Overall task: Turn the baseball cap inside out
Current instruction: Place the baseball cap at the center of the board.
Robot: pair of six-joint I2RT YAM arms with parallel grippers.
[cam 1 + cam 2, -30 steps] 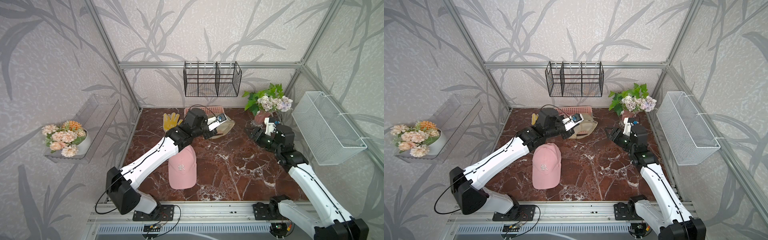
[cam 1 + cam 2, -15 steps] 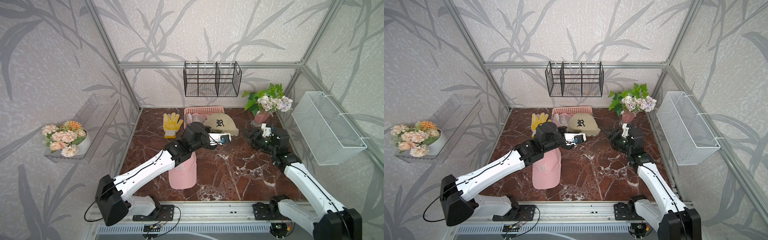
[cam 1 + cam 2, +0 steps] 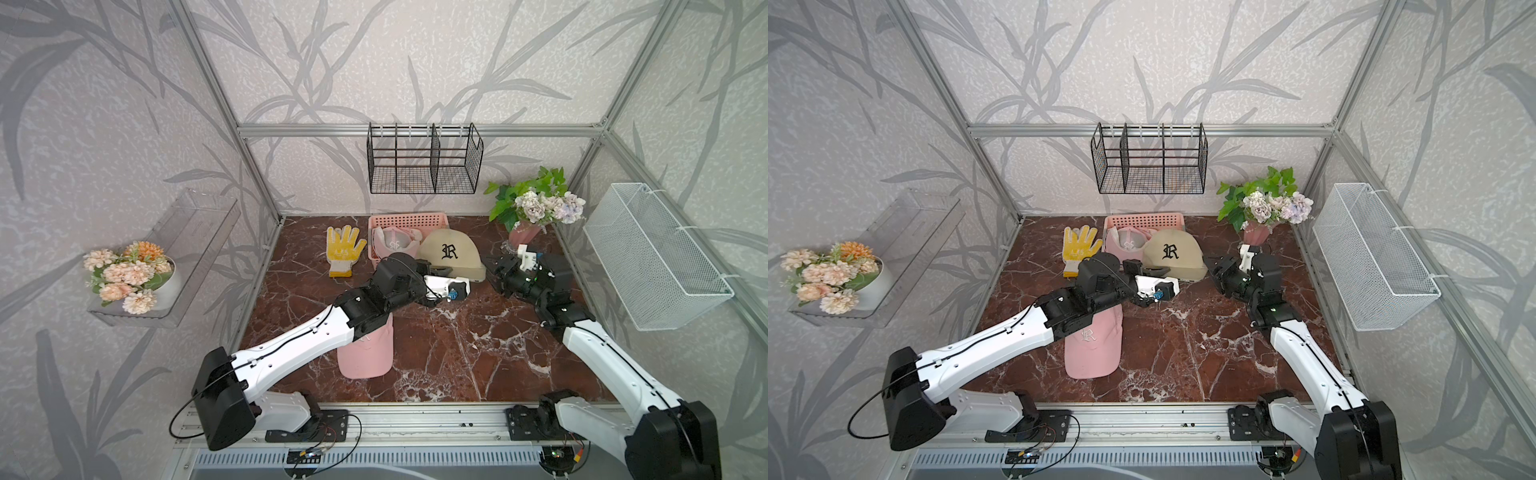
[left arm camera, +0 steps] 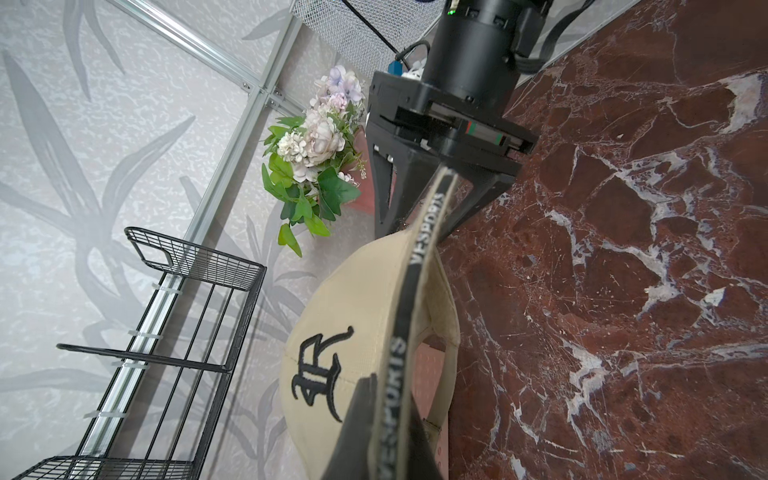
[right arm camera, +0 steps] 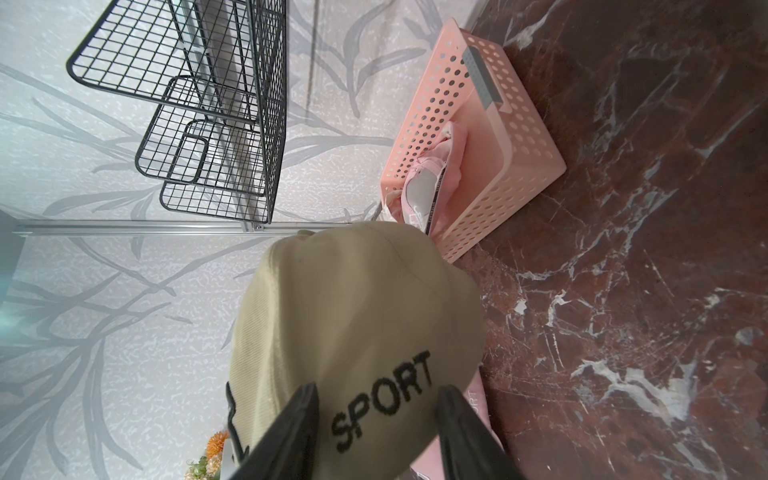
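Left wrist view: left gripper (image 4: pixel 388 419) clamps the tan cap (image 4: pixel 353 316); right gripper (image 4: pixel 409 230) straddles its far rim, jaws apart, so inverting can start.

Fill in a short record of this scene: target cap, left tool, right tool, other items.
Target cap: beige cap, right side out, beside the pink basket
Left tool: shut on the cap's inner band
Right tool: open, jaws astride the cap's SPORT side
Other items: pink cap on the table, yellow glove
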